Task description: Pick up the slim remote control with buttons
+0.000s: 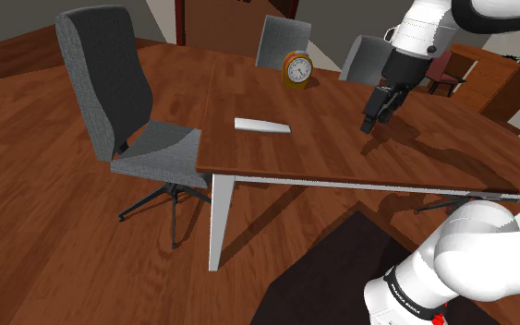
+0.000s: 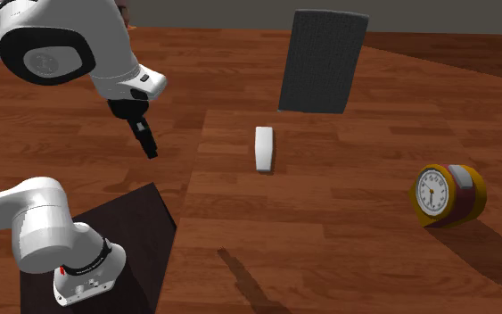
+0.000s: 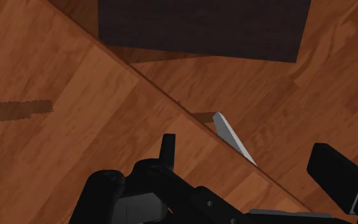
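Gripper (image 1: 372,118): it's hovering over the wooden table (image 1: 322,143), close to the edge by the stand (image 1: 341,272).
Fingers (image 3: 166,147): they're standing spread apart, closing on nothing at all.
Remote (image 1: 262,125): a slim, plain white slab, it's lying flat on the table well apart from the fingers, off to the shoulder view's left of them.
Clock (image 1: 296,68): it's sitting upright, farther from the fingers than the remote.

We cannot make out buttons on the remote (image 2: 264,147), and the big chair shows its seat and legs beside the table (image 2: 329,232).
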